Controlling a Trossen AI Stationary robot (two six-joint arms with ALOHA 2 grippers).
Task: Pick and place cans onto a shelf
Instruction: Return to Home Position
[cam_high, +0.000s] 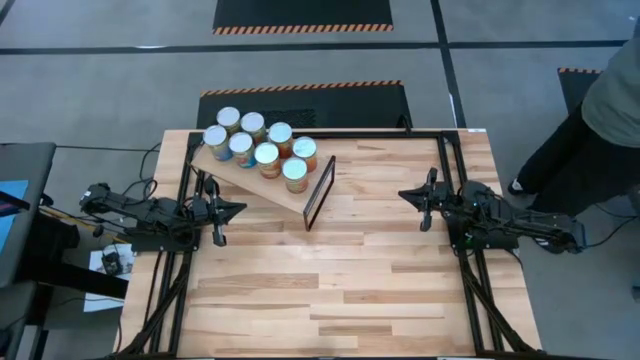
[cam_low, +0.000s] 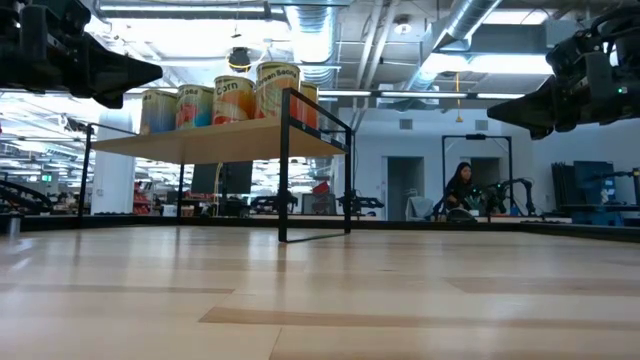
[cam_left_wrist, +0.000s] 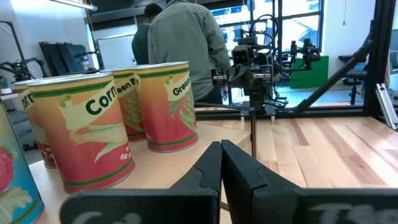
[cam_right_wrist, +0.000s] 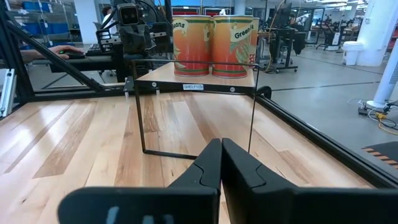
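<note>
Several cans (cam_high: 266, 156) with silver lids and orange or blue labels stand upright in two rows on the shelf (cam_high: 262, 186), a light plywood board at the table's far left. The board is raised above the tabletop on a thin black frame (cam_low: 286, 165). My left gripper (cam_high: 238, 208) hangs shut and level just near-left of the shelf, beside the cans (cam_left_wrist: 84, 134), touching nothing. My right gripper (cam_high: 405, 194) is shut at the right side of the table and points toward the shelf (cam_right_wrist: 196, 81), a good way off. Both also show in the low view, left gripper (cam_low: 150, 72) and right gripper (cam_low: 497, 110).
The slatted wooden tabletop (cam_high: 330, 280) is bare in the middle and toward the near edge. Black rails (cam_high: 455, 170) run along its left, right and far sides. A person (cam_high: 600, 110) stands just beyond the table's far right corner.
</note>
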